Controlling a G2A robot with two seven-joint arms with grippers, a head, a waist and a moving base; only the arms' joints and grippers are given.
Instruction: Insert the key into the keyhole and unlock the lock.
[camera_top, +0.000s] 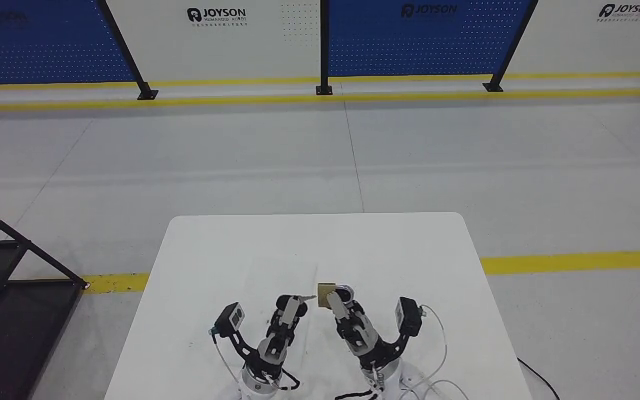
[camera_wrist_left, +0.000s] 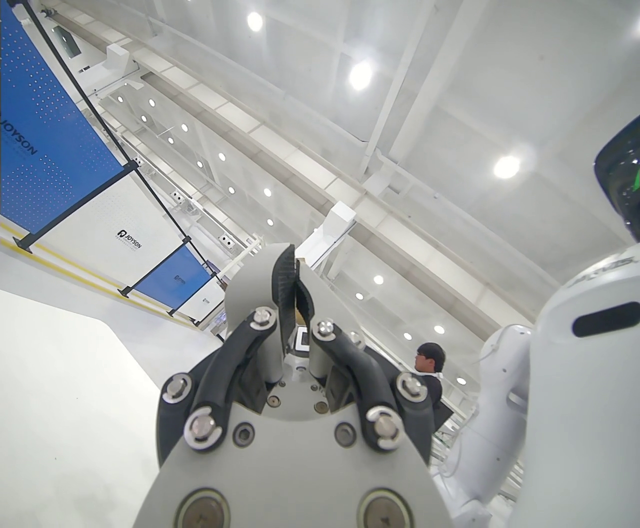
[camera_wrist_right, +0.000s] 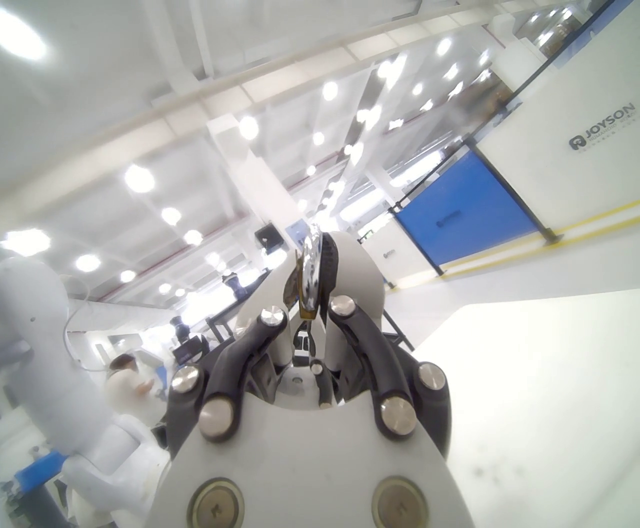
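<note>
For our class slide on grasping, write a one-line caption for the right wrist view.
Right gripper shut on the brass lock, white table beyond.

left gripper (camera_wrist_left: 295, 270) and right gripper (camera_wrist_right: 314, 262) both clamped, tilted upward.

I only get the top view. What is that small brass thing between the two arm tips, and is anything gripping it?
Observer: Yes. The right wrist view shows the right gripper shut on it. It is a brass padlock with a shiny silver part, seen edge-on in the grip.
Visitor: And the other arm, is it holding anything?
Observer: In the left wrist view, the left gripper has its pads pressed together at the tips. I cannot tell whether something thin is pinched there.
</note>
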